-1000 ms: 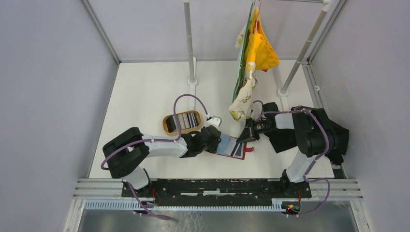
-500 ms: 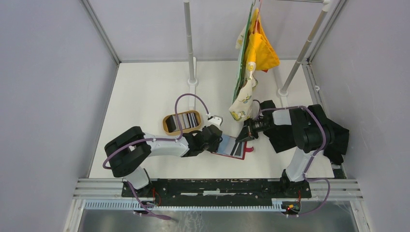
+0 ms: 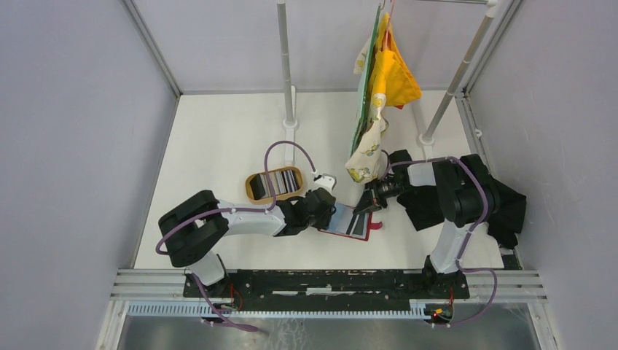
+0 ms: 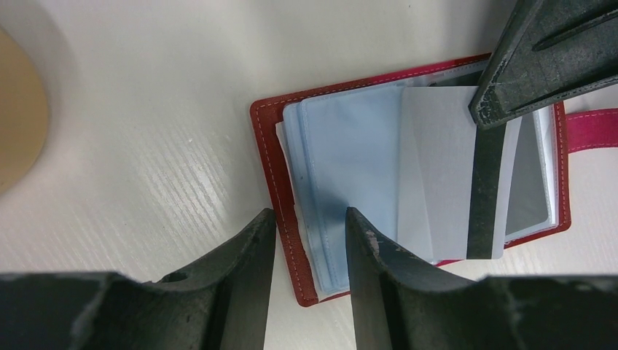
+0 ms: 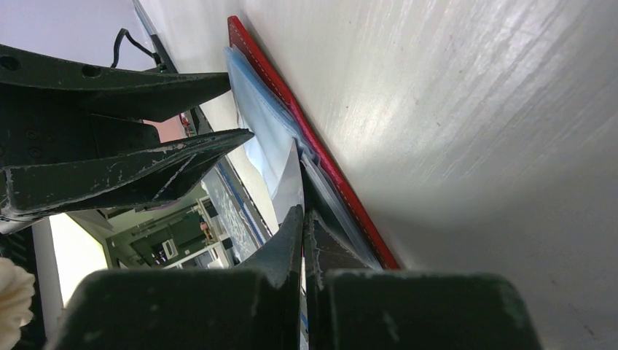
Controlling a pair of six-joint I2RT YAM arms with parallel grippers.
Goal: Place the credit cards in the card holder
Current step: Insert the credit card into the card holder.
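The red card holder (image 3: 351,223) lies open on the table, its grey-blue sleeves (image 4: 350,160) facing up. My left gripper (image 3: 325,211) points down at its left edge. The jaws (image 4: 310,219) stand apart, one finger on the table, the other on the sleeves, with the red edge (image 4: 271,168) between them. My right gripper (image 3: 364,206) is shut on a pale credit card (image 4: 437,160) with a dark stripe, held nearly flat over the holder's right half (image 5: 291,182). Several more credit cards (image 3: 280,180) lie in the tan tray.
The tan oval tray (image 3: 251,191) sits just behind my left gripper. Coloured cloths (image 3: 390,73) hang from a rack between two upright poles (image 3: 286,65) (image 3: 453,84). The holder's pink snap tab (image 4: 590,127) sticks out to the right.
My right arm has shifted slightly left and back, still holding the card over the holder. The left gripper and the holder have stayed where they were.
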